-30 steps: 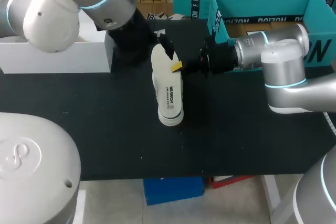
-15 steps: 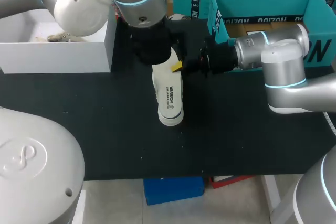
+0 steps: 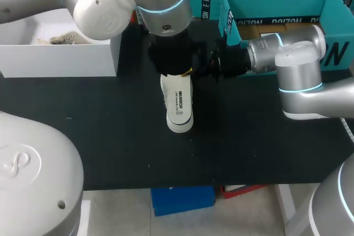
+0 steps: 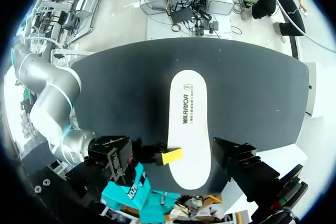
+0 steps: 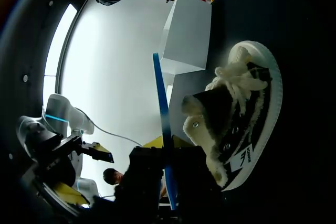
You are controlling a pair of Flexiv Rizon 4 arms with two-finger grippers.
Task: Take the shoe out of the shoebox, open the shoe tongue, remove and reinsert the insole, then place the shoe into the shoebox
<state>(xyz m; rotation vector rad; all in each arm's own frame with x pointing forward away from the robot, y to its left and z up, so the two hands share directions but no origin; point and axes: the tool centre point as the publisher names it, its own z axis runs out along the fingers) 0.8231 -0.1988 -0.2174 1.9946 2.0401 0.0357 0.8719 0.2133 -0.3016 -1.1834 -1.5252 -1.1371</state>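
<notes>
Your shoe [image 3: 178,106] lies under its loose insole at the centre of the dark surface [image 3: 110,125]. Its long axis runs top to bottom of the frame, and its upper end is hidden under your left pincer [image 3: 171,62]. Your right pincer [image 4: 167,157] grips the insole's edge. Your right pincer is clenched and your left one released.

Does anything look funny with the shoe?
Yes: the white printed insole is out of the shoe. It is held flat over the black fluffy-lined sneaker, pinched at its edge by the right pincer. It looks odd, but it fits the insole step.
</notes>
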